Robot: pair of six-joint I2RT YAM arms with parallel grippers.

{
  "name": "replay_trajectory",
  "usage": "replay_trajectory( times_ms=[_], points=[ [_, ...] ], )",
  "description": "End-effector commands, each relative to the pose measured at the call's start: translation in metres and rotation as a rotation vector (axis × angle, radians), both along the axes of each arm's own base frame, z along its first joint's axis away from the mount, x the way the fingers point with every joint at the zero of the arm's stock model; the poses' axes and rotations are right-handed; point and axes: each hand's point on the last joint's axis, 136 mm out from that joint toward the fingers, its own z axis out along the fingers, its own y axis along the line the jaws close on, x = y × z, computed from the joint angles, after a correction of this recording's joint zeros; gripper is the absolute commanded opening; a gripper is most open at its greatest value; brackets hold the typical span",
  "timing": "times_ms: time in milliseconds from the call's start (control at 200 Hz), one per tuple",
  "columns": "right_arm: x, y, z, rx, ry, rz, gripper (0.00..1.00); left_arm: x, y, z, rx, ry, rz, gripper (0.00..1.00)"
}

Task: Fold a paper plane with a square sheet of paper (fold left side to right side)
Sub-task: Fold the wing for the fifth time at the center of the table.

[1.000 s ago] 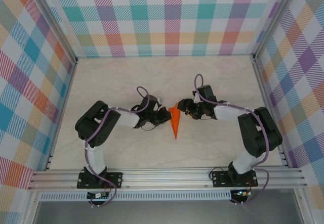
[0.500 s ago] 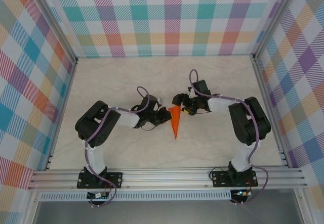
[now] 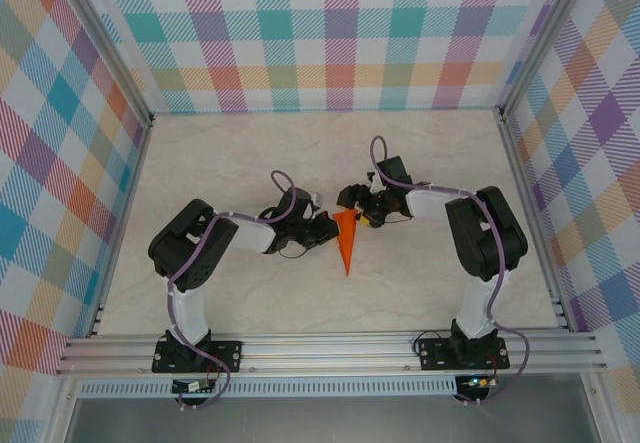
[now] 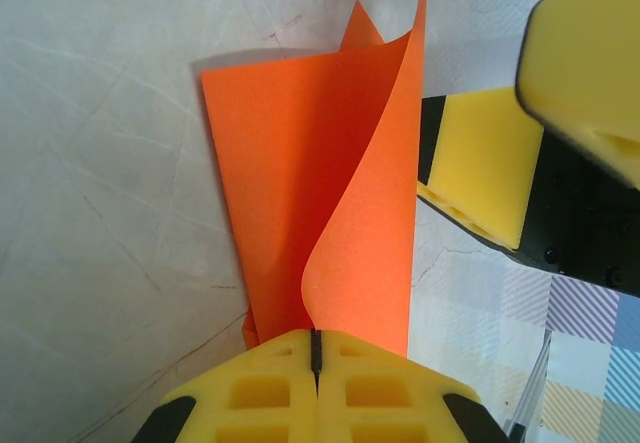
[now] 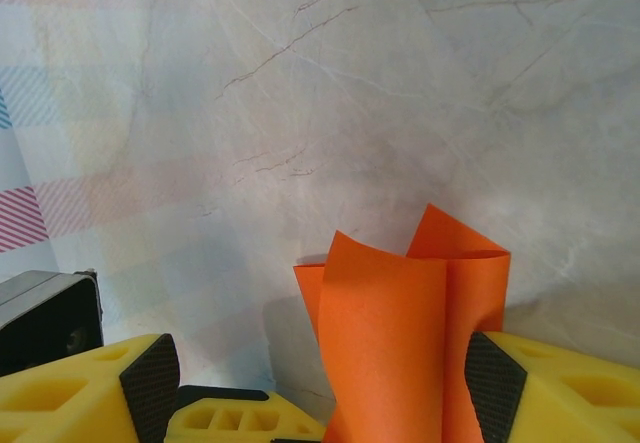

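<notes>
The paper is bright orange and folded into a narrow, pointed dart shape. It lies near the middle of the table, with its wide end toward the far wall and its sharp tip toward the near edge. It is not pressed flat. In the left wrist view, one long flap curls up off the layers beneath. In the right wrist view, two loose corners stand up at the wide end. The lower layers seem to rest on the table.

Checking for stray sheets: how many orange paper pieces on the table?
1: folded, pointed orange paper piece mid-table, pinched by the shut left gripper; the open right gripper straddles it. None looks hidden.
</notes>
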Motion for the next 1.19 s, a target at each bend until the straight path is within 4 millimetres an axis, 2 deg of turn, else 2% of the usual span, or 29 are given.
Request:
replay_trajectory(
  times_ms=[0, 315, 965, 1190],
  points=[
    [-0.009, -0.002, -0.015, -0.057, 0.052, 0.019, 0.78, 0.012, -0.001, 0.016, -0.017, -0.05, -0.017, 0.0],
    [-0.014, -0.004, -0.023, -0.085, 0.079, 0.026, 0.78, 0.015, -0.003, 0.016, -0.007, -0.052, -0.02, 0.0],
    [-0.016, -0.004, -0.022, -0.093, 0.077, 0.038, 0.78, 0.011, 0.005, -0.014, 0.055, -0.009, -0.005, 0.0],
    [-0.016, -0.003, -0.021, -0.093, 0.074, 0.045, 0.78, 0.012, 0.006, -0.019, 0.062, -0.004, -0.003, 0.0]
  ],
)
